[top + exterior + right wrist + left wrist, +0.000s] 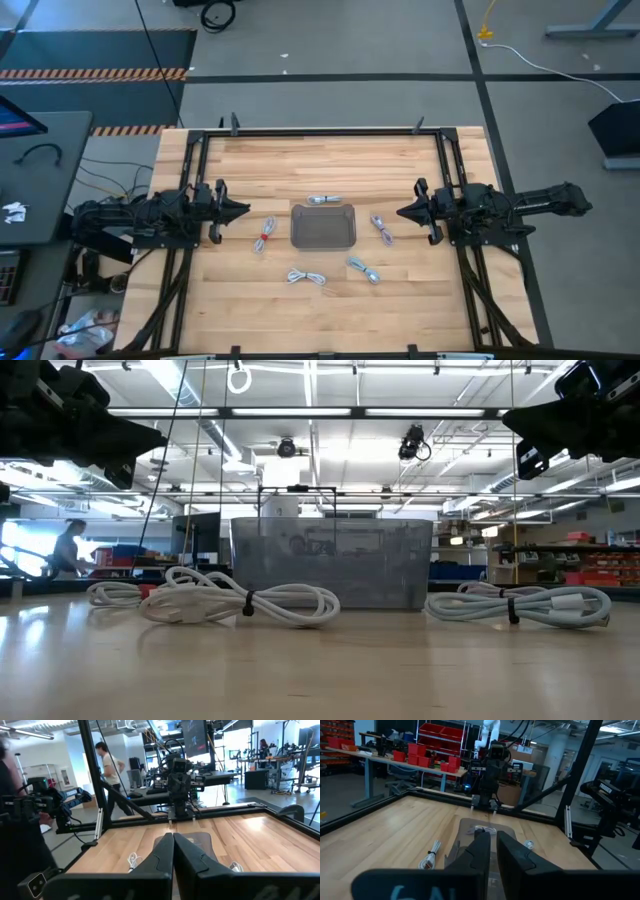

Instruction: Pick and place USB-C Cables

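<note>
Lying loose on the wooden surface (400, 290), five USB-C cables ringed the grey tray (323, 227), none inside it: one just behind it (323, 200), one with a red bit (266, 235) toward the left arm, one toward the right arm (382, 229), and two in front (306, 277) (364, 269). Each bundle appeared light, soft and springy, and likely to slide on the smooth wood; the dark tie at mid-coil, visible in the low view on the nearest bundle (240, 603), was judged the best place to take hold, since a single strand could slip or uncoil. The left pincer (243, 210) and right pincer (403, 211) hovered at opposite sides, well apart from every cable, and both wrist views showed the fingers drawn together on nothing. The high view gave the full layout around the tray; the low view alone showed how flat the coils lay and how tall the tray wall stood, while hiding the bundles behind it.
</note>
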You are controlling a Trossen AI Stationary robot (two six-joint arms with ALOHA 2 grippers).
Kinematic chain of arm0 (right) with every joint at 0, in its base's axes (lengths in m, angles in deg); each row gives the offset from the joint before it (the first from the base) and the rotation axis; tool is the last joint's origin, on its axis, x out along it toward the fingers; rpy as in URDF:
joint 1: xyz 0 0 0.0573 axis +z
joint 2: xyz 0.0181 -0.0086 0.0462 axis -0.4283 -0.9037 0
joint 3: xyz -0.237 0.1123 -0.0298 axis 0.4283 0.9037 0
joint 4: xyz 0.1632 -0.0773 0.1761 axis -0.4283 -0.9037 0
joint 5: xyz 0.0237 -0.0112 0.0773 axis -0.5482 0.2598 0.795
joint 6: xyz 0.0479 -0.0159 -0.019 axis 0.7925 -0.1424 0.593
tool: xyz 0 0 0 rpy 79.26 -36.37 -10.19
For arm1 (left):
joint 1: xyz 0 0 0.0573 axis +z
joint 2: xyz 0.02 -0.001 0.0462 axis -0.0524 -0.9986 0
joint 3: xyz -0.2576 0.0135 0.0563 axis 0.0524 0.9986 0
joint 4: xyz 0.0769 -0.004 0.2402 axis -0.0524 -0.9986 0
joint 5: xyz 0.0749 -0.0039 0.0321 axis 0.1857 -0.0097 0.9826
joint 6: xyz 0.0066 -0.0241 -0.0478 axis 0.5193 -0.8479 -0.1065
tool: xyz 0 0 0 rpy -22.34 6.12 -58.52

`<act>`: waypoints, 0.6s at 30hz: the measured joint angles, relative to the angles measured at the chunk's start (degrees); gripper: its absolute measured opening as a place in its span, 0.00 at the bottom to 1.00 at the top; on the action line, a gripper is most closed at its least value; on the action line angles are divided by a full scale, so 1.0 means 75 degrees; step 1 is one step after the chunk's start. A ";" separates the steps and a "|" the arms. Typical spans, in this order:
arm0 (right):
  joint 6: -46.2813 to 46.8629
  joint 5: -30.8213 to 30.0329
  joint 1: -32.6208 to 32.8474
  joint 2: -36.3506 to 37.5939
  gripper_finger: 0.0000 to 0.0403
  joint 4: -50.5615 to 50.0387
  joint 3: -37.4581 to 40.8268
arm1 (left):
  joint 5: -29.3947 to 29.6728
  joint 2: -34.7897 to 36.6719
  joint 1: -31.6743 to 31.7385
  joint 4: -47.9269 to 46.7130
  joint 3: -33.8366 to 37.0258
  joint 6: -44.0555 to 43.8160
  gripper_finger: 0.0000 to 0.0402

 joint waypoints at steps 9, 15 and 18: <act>0.0000 0.0001 -0.0002 -0.0001 0.03 0.0000 0.0002 | -0.0003 0.0000 0.0003 0.0002 0.0000 0.0005 0.10; -0.0001 0.0000 -0.0001 0.0002 0.03 0.0000 0.0000 | -0.0003 -0.0003 0.0001 0.0041 0.0000 -0.0001 0.10; 0.0000 0.0000 -0.0002 0.0002 0.03 0.0000 0.0000 | -0.0003 -0.0003 0.0000 0.0042 0.0001 -0.0492 0.10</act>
